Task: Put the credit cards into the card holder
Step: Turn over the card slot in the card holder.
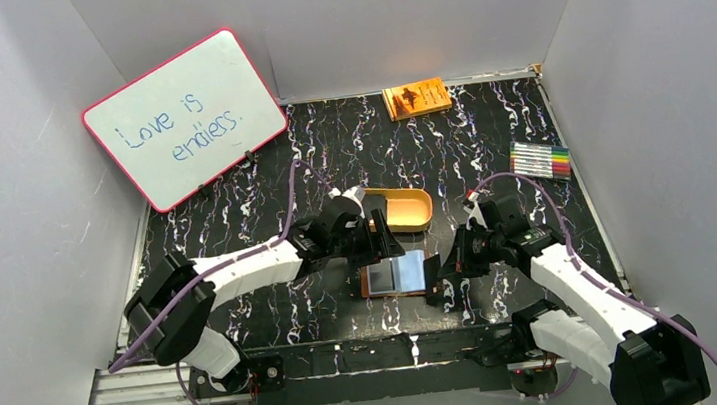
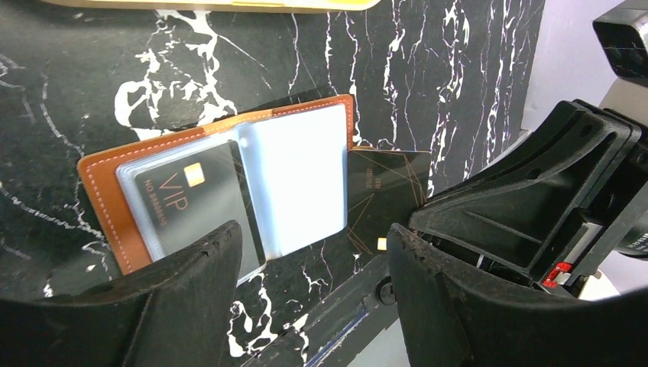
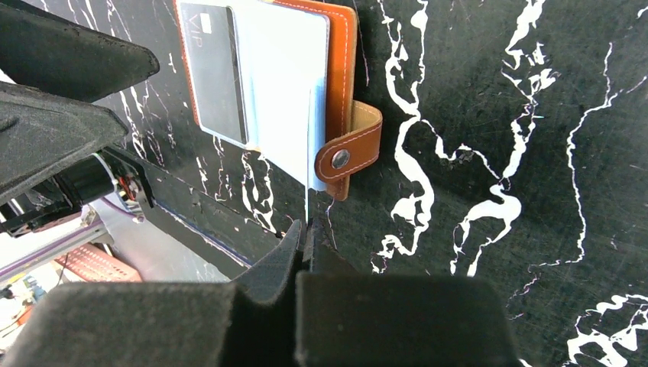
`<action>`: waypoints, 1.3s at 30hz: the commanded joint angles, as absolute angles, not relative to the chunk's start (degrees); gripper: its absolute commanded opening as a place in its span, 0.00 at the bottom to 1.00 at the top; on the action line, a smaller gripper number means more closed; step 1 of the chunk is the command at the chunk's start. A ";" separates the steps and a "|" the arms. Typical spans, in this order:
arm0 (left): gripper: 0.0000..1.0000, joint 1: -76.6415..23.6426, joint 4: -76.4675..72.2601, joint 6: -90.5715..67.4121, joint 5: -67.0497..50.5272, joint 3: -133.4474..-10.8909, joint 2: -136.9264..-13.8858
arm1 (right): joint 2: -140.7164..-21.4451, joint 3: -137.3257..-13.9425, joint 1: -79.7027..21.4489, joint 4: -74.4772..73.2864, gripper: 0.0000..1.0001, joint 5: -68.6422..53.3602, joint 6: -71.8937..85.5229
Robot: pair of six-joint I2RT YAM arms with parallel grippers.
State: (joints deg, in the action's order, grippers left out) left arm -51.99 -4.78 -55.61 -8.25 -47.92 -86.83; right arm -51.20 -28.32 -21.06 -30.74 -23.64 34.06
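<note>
Brown leather card holder (image 2: 99, 191) lies open at the near middle of the black marbled tabletop (image 2: 458, 76); the right hand (image 3: 306, 237), clamped on a dark gold-lined card (image 2: 390, 191) at its right edge, may shove it aside, since the left hand (image 2: 312, 237) hovers, fingers apart.

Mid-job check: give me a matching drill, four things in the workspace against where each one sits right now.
1. wallet
2. VIP card
3. orange book
4. markers

A. at the far edge of the table
B. lying open on the near side
C. along the right edge
D. inside a clear sleeve

Pairs: 1-B, 2-D, 3-A, 4-C
</note>
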 commanded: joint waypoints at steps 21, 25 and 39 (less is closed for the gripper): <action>0.63 -52.21 -6.16 -54.73 -14.06 -50.91 -97.43 | -55.03 -24.19 -21.18 -23.65 0.00 -27.88 35.42; 0.62 -52.29 -3.78 -53.58 -13.98 -52.76 -99.25 | -54.93 -23.84 -21.16 -22.68 0.00 -28.41 35.75; 0.47 -52.29 -0.70 -53.79 -12.79 -53.18 -101.43 | -54.19 -22.45 -21.16 -18.89 0.00 -31.61 36.59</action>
